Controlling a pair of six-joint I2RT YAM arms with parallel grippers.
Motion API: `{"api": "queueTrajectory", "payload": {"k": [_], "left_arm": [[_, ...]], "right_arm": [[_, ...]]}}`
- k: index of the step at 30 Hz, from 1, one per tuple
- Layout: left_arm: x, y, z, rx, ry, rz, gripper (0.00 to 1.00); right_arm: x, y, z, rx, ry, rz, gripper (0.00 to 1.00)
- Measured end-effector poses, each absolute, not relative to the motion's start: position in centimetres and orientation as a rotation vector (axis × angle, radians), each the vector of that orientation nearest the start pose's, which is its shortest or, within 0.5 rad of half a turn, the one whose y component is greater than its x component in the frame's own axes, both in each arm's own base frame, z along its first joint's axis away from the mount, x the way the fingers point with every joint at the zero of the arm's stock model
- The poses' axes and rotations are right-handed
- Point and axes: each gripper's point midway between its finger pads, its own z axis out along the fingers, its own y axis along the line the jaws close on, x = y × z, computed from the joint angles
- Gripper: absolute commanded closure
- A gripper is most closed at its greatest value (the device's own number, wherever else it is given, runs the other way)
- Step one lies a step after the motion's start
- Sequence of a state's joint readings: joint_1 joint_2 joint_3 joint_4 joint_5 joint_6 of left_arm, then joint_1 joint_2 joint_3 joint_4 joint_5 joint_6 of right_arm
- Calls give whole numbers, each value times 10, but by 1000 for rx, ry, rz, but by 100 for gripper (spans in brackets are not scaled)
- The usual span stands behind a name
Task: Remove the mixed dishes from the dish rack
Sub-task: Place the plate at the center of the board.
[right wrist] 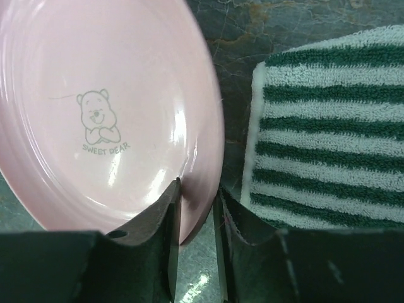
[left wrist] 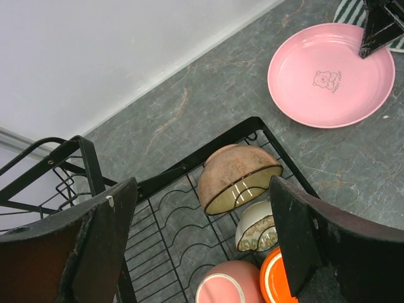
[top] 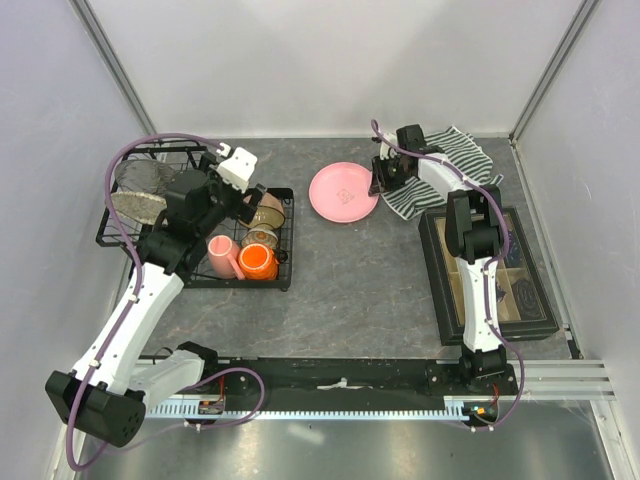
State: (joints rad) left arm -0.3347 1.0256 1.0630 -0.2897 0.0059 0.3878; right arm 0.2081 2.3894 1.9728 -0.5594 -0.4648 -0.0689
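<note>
Closest to you, the right gripper [right wrist: 197, 189] straddles the rim of the pink plate [right wrist: 107, 107], jaws a sliver apart; you cannot tell whether they pinch it. The plate lies flat on the table [top: 350, 290] beside the striped towel [right wrist: 328, 126], so count one dish unloaded. The rest looks untouched. The dish rack [left wrist: 170, 173] holds a tan bowl [left wrist: 237, 173] on its side, a floral bowl [left wrist: 255, 230], an orange mug [left wrist: 271, 282] and a pink mug [left wrist: 224, 284], with a patterned dish [top: 137, 205] standing in its taller basket. Your left gripper [left wrist: 202, 186] hovers over the bowls, jaws wide apart, holding nothing.
</note>
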Motion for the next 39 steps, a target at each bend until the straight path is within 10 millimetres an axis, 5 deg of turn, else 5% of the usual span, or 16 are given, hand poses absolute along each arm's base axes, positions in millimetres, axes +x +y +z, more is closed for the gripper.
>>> {"api": "queueTrajectory", "payload": {"k": [22, 31, 39], "left_arm": [[343, -101, 304, 675, 1704, 63, 9], [350, -94, 331, 656, 1662, 128, 8], [397, -61, 381, 680, 1684, 357, 9]], "right_arm": [[519, 173, 36, -599, 2463, 515, 39], [521, 169, 95, -623, 2355, 464, 36], [503, 164, 147, -655, 2263, 438, 34]]}}
